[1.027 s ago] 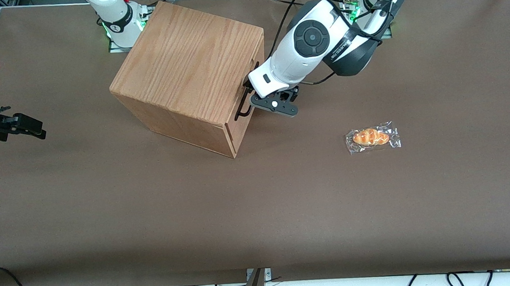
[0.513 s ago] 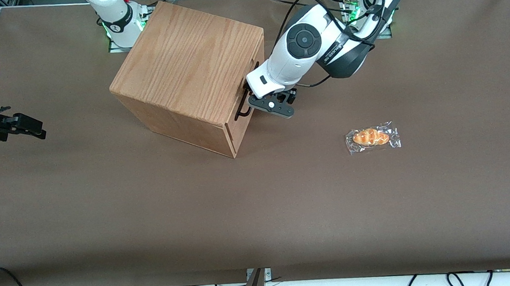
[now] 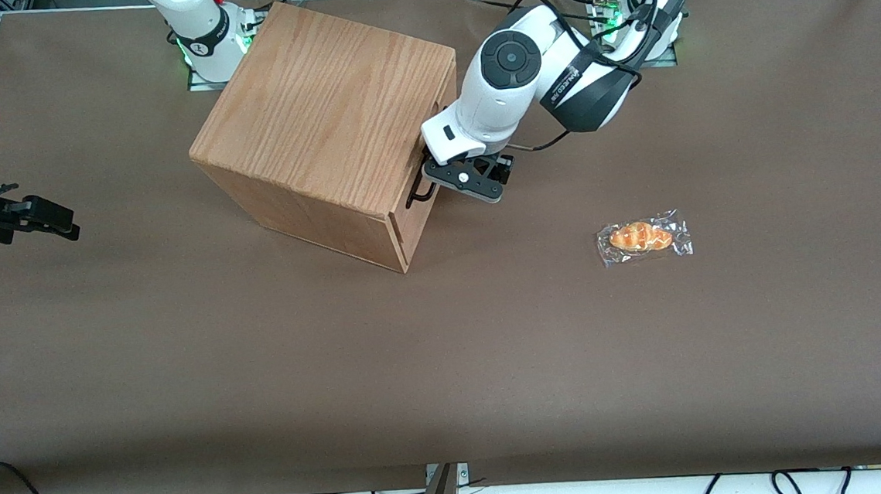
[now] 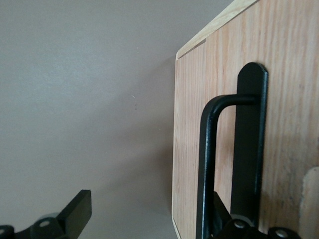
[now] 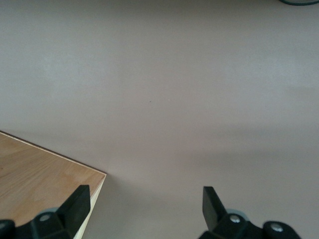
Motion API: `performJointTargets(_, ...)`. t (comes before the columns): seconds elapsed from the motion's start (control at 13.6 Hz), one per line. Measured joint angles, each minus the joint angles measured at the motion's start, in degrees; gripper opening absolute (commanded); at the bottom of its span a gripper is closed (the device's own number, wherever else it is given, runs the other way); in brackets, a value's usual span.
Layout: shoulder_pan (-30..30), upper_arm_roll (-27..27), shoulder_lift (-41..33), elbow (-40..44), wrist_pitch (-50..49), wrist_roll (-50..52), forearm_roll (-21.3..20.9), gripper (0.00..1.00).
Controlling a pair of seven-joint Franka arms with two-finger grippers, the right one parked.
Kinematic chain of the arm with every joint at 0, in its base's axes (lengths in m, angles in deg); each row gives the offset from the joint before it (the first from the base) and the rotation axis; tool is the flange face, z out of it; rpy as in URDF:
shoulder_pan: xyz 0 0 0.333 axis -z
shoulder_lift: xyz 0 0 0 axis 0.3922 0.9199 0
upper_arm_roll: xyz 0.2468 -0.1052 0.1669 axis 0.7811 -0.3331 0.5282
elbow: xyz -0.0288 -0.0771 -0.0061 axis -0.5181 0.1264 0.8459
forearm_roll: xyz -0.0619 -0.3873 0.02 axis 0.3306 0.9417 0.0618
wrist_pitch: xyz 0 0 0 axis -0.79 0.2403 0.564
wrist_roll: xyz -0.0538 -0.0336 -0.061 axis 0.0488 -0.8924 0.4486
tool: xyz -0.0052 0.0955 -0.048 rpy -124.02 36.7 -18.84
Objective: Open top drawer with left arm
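Note:
The oak-grain cabinet (image 3: 329, 100) stands on the brown table, its front turned toward the working arm's end. The top drawer (image 4: 189, 149) sits flush in the cabinet, with its black bar handle (image 3: 415, 190) on the front. The handle also shows close up in the left wrist view (image 4: 207, 169). The left arm (image 3: 511, 87) reaches down in front of the drawer. Its gripper (image 3: 429, 176) is open at the handle. In the left wrist view the gripper (image 4: 149, 209) has the bar between its fingers, close against one finger (image 4: 234, 224); the other finger (image 4: 77, 211) is well apart from it.
A wrapped bread roll (image 3: 644, 237) lies on the table toward the working arm's end, nearer the front camera than the gripper. The cabinet's corner shows in the right wrist view (image 5: 45, 174). Cables hang along the table's near edge.
The left arm's wrist has moved down a little, lowering the gripper at the handle. The drawer has not moved.

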Motion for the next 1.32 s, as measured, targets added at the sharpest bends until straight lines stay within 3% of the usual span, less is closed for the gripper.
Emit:
performJointTargets(0.66, -1.94, -0.51, -0.53, 0.01, -1.99, -0.43, -1.73, 1.00)
performJointTargets(1.32, -7.71, -1.38, -1.02, -0.51, -4.53, -8.48, -1.06, 1.00)
